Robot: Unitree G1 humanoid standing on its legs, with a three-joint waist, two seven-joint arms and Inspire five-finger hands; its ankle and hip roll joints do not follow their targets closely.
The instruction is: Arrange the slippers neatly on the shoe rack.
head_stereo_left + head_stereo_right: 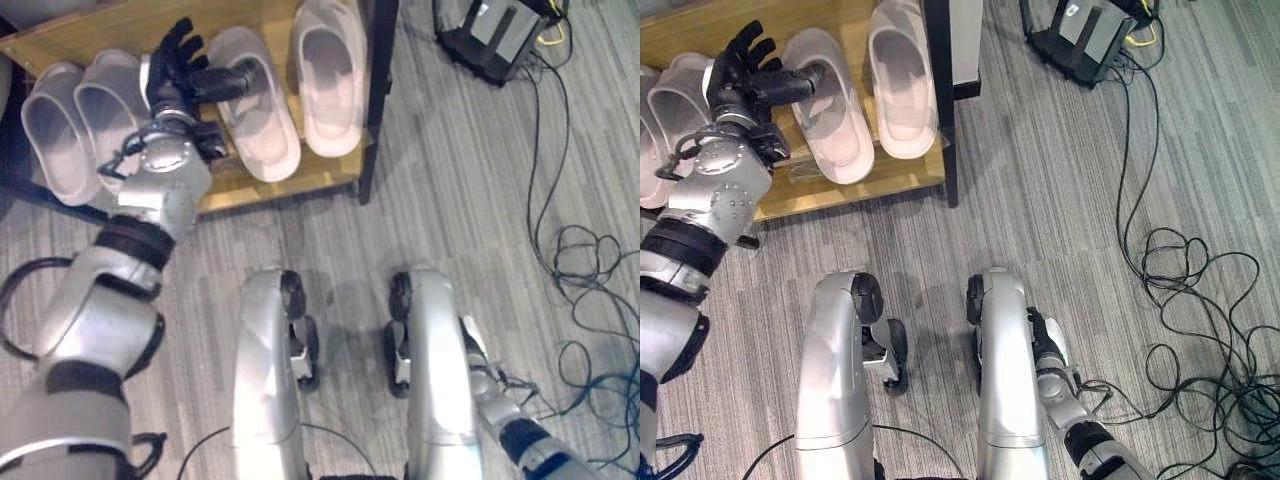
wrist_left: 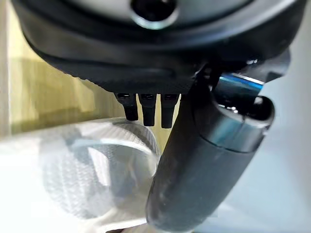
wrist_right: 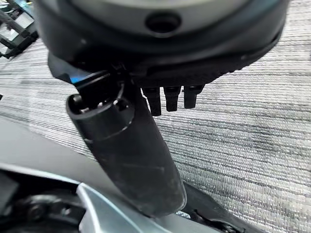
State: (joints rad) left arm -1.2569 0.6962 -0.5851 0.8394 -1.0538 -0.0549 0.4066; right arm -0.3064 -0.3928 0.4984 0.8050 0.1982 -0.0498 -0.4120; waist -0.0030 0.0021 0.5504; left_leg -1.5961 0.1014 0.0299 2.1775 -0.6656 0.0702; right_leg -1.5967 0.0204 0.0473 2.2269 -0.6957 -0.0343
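Note:
A wooden shoe rack [image 1: 250, 187] holds two pairs of pale slippers side by side. The left pair [image 1: 88, 125] lies by the rack's left end. My left hand [image 1: 178, 75] is open over the rack, with its fingers spread. Its thumb [image 2: 204, 170] reaches across the toe opening of the third slipper [image 1: 262, 125]; I cannot tell whether it touches. That slipper lies slightly slanted. The fourth slipper [image 1: 330, 75] lies straight beside it at the rack's right end. My right hand [image 1: 1048, 345] hangs open low by my right side, over the carpet, holding nothing.
The rack's dark corner post [image 1: 375, 100] stands at its right end. Grey striped carpet [image 1: 450, 200] lies in front. A black device [image 1: 495, 35] sits at the back right, and loose cables [image 1: 590, 300] run down the right side.

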